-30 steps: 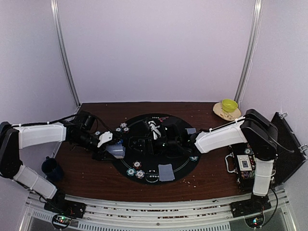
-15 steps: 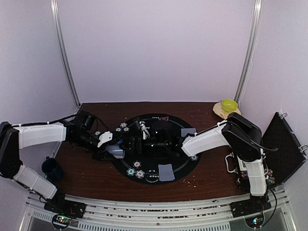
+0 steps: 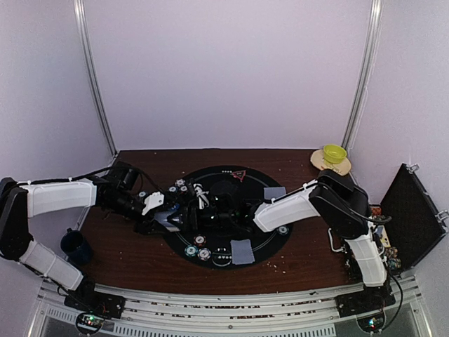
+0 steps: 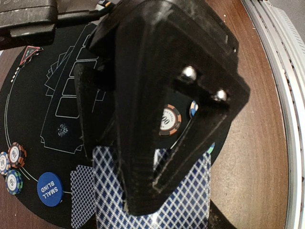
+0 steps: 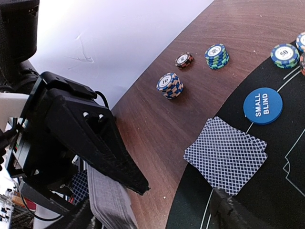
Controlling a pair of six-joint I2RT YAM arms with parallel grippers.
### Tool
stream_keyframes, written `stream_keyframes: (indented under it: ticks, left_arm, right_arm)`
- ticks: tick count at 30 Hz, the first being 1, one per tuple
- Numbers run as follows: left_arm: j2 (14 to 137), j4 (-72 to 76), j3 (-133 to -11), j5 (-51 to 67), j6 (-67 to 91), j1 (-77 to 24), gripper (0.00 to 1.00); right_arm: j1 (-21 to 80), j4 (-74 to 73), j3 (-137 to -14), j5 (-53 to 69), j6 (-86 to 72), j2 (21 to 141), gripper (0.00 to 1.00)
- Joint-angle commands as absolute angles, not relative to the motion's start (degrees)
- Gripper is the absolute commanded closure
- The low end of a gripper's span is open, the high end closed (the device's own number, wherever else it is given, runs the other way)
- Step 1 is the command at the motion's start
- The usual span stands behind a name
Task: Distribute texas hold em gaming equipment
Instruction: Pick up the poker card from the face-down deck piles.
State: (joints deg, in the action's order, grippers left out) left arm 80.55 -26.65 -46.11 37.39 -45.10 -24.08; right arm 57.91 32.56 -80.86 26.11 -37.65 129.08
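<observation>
Nearest the arms, the dark blue mug (image 3: 74,246) sits off the black round mat (image 3: 265,237), out past its near-left side. On the mat's near rim there's a face-down pair of cards (image 3: 242,250), with a couple of chips (image 3: 197,251) just left of them.

Over the mat's left edge, the left gripper (image 3: 167,216) is clamped tight on the deck (image 4: 190,191), blue diamond backs showing. Down on the mat by it are another two face-down cards (image 5: 225,155), overlapping, right next to the blue SMALL BLIND button (image 5: 262,105). The right gripper (image 5: 152,202) hangs over the mat's left half, just beside the deck, with its fingers spread wide and nothing in them.

Just off the mat's left side, a few small chip stacks (image 5: 170,85) stand on the bare wood. A single card (image 3: 274,192) lies on the mat's right part. The red triangle marker (image 3: 239,175) is on the far rim. The yellow-green bowl (image 3: 334,153) is well beyond the mat's far-right side.
</observation>
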Motion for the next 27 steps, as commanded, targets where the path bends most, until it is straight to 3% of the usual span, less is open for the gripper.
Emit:
stream_keyframes:
  ticks: [1,8,20,27]
  left_arm:
    - [79.3,-25.0,-45.7,38.9,-45.6,-24.2,0.53]
    - [79.4,-25.1,-45.7,38.9,-45.5,-24.2,0.52]
    - [79.5,-25.1,-45.7,38.9,-45.7,-24.2,0.53]
    - [79.9,-25.1,-45.7,38.9,-45.7,-24.2,0.53]
  right_arm:
    - [58.1,30.6,-82.0,24.4,-36.8,129.7,0.27]
    - [57.5,31.5,-78.8,24.6,-37.9,127.5,0.43]
    - [56.3,30.3,-75.3,22.9,-37.4,123.0,0.49]
    - [56.4,32.1,-73.2,24.5,-38.4,120.8,0.63]
